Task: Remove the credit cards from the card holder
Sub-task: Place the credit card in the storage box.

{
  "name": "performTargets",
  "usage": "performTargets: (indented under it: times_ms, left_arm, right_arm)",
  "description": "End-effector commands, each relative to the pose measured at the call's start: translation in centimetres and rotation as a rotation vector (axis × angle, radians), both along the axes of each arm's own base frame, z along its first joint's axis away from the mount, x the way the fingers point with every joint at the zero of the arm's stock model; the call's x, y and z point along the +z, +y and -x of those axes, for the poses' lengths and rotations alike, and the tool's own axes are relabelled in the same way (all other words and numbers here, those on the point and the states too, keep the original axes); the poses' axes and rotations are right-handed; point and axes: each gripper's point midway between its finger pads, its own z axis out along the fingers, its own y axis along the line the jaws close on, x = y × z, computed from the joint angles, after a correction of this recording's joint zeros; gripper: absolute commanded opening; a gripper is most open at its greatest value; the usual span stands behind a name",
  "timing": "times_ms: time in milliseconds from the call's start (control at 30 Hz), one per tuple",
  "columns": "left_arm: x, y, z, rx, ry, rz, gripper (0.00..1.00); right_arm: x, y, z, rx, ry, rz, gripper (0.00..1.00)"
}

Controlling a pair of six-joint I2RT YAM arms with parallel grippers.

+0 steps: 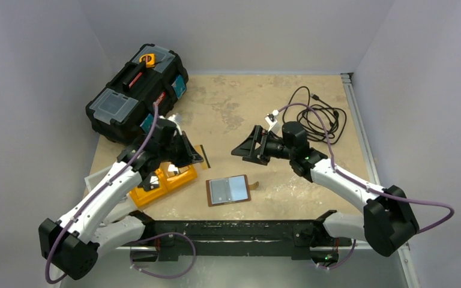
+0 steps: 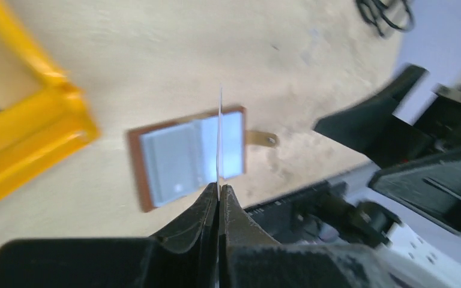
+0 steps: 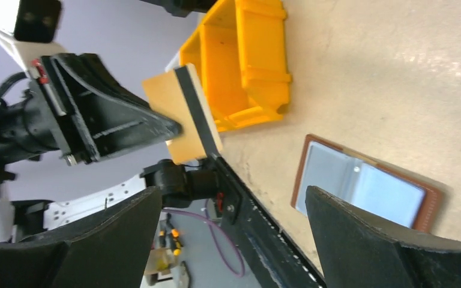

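The card holder (image 1: 228, 190) lies open and flat on the table, pale grey-blue inside with a brown border and its snap tab (image 1: 254, 185) out to the right. It also shows in the left wrist view (image 2: 183, 157) and the right wrist view (image 3: 366, 183). My left gripper (image 1: 197, 157) is shut on a tan card with a dark stripe (image 1: 204, 157) and holds it in the air, left of the holder. The card shows edge-on in the left wrist view (image 2: 219, 138) and flat in the right wrist view (image 3: 183, 114). My right gripper (image 1: 243, 150) is open and empty above the table, behind the holder.
An orange tray (image 1: 177, 180) stands left of the holder, under my left arm. A black toolbox (image 1: 135, 90) sits at the back left. A coiled black cable (image 1: 318, 117) lies at the back right. A black rail (image 1: 240, 231) runs along the near edge.
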Motion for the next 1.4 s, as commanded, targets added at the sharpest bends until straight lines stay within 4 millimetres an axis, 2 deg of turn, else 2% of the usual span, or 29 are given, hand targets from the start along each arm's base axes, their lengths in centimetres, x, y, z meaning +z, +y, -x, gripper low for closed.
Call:
performTargets:
  times_ms: [0,100,167,400,567,833,933,1167,1367]
  left_arm:
    - [-1.5,8.8,0.5,0.218,0.015,-0.412,0.0]
    - [-1.9,12.1,0.0,0.319,0.041,-0.572,0.0]
    - [-2.5,13.4,-0.4,0.352,0.08,-0.651,0.0]
    - [-3.9,14.7,-3.5,0.394,0.144,-0.837,0.0]
    - [-6.1,15.6,-4.2,0.412,0.22,-0.958,0.0]
    - [-8.9,15.2,-4.2,0.395,0.287,-0.976,0.0]
    - [-9.2,15.0,-4.3,0.383,0.287,-0.973,0.06]
    - [-8.8,14.2,-4.5,0.362,0.274,-0.929,0.23]
    - [-7.0,12.7,-5.0,0.316,0.2,-0.819,0.38]
  right_arm:
    - [-0.3,-1.4,-1.0,-0.048,-0.081,0.136,0.92]
    - [-0.6,-1.7,-1.2,-0.059,-0.095,0.166,0.92]
    - [-0.5,-1.8,-1.3,-0.061,-0.104,0.17,0.93]
    - [-0.9,-1.9,-1.0,-0.055,-0.104,0.175,0.92]
    - [-1.0,-2.1,-0.5,-0.048,-0.107,0.172,0.93]
    - [-0.8,-2.3,0.0,-0.039,-0.113,0.161,0.92]
    - [-0.9,-2.4,0.0,-0.047,-0.115,0.165,0.92]
    - [-1.1,-2.6,-0.4,-0.069,-0.116,0.178,0.93]
    - [-2.1,-3.1,-0.4,-0.084,-0.103,0.227,0.92]
